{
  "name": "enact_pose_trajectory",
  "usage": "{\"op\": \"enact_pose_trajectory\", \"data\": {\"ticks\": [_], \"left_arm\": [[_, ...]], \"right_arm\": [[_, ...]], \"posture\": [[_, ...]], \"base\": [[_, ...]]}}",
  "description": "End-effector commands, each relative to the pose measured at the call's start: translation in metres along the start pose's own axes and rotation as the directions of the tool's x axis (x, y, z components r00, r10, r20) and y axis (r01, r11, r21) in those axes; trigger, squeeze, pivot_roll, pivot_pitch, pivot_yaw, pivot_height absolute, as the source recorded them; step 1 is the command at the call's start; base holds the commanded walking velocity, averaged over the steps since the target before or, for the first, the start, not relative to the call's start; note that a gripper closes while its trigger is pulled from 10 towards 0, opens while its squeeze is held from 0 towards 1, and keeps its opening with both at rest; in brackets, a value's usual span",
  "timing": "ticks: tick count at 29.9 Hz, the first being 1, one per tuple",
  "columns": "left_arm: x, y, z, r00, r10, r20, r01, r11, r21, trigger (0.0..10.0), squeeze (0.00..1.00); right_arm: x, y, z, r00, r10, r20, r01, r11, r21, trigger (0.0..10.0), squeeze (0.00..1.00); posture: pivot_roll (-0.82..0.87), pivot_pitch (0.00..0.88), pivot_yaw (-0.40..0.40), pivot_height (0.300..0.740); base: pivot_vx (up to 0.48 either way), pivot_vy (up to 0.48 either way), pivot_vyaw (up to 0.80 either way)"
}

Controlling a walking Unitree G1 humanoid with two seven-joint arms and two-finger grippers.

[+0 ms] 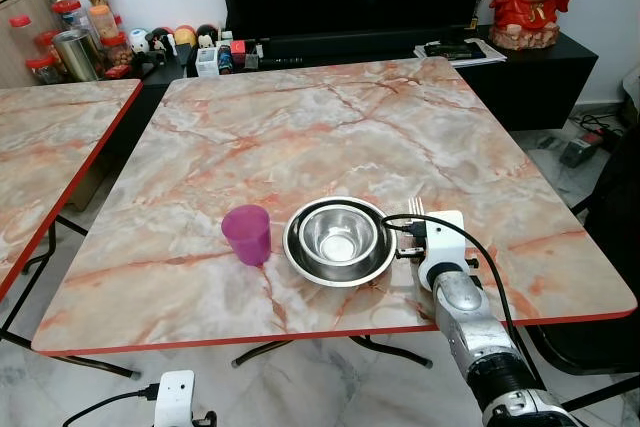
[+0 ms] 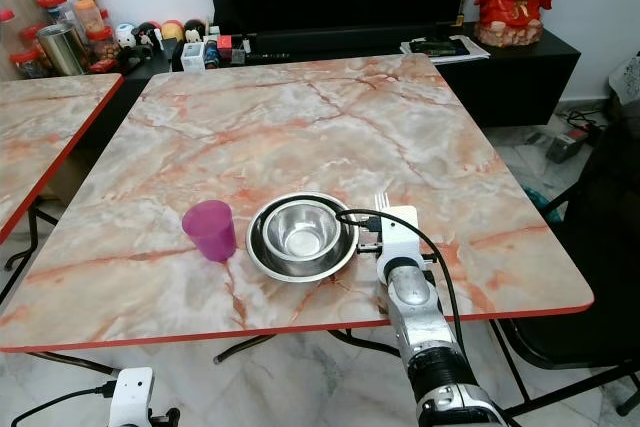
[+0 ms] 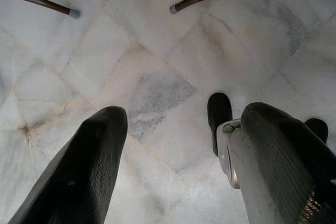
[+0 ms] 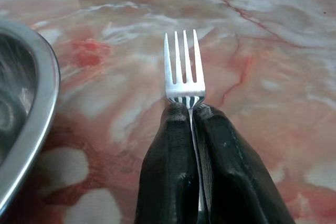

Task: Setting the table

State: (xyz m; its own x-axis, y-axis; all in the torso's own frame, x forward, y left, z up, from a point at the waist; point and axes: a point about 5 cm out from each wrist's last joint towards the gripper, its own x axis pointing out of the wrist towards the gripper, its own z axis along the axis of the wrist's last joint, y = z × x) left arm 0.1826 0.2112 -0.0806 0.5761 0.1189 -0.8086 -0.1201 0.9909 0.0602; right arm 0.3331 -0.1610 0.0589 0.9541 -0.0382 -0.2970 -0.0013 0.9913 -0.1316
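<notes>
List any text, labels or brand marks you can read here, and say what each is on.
No text can be read.
Jars and small boxes on the black TV unit: labels too small and blurred.
Fork, steel bowl, purple cup: no markings visible.

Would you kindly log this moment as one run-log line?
right end effector: shut on fork, right of bowl | left end effector: open, idle above floor | cup: left of bowl
</notes>
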Motion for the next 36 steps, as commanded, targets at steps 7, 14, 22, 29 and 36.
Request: {"op": "enact_pose_trajectory", "data": {"ticks": [7, 14, 22, 29, 36], "left_arm": [[0.0004, 0.0051, 0.0035, 1.0, 0.003, 0.0, -0.003, 1.0, 0.028, 10.0, 0.0], [0.0005, 0.005, 0.0045, 1.0, 0.003, 0.002, -0.003, 1.0, 0.029, 10.0, 0.0], [0.0009, 0.0052, 0.0067, 1.0, 0.002, 0.005, -0.003, 0.999, 0.032, 10.0, 0.0], [0.001, 0.005, 0.0077, 1.0, 0.001, 0.006, -0.001, 0.999, 0.035, 10.0, 0.0], [0.0014, 0.005, 0.0098, 1.0, -0.001, 0.01, 0.0, 0.999, 0.038, 10.0, 0.0]], "right_arm": [[0.0034, -0.0004, 0.0047, 1.0, -0.004, 0.012, 0.004, 1.0, 0.001, 10.0, 0.0], [0.0038, -0.0004, 0.0041, 1.0, -0.006, 0.011, 0.006, 1.0, 0.003, 10.0, 0.0], [0.0047, 0.0029, 0.0049, 1.0, -0.003, 0.015, 0.003, 1.0, 0.004, 10.0, 0.77], [0.0049, 0.0023, 0.0044, 1.0, -0.006, 0.014, 0.006, 1.0, 0.005, 10.0, 0.78], [0.0058, 0.0021, 0.0072, 1.0, -0.014, 0.027, 0.014, 1.0, 0.007, 10.0, 0.68]], "posture": [[-0.04, 0.0, 0.091, 0.74], [-0.04, 0.0, 0.092, 0.74], [-0.04, 0.0, 0.096, 0.74], [-0.04, 0.0, 0.099, 0.74], [-0.04, 0.0, 0.102, 0.74]], "base": [[0.0, 0.0, 0.0], [0.0, 0.0, 0.0], [0.0, 0.0, 0.0], [0.0, 0.0, 0.0], [0.0, 0.0, 0.0]]}}
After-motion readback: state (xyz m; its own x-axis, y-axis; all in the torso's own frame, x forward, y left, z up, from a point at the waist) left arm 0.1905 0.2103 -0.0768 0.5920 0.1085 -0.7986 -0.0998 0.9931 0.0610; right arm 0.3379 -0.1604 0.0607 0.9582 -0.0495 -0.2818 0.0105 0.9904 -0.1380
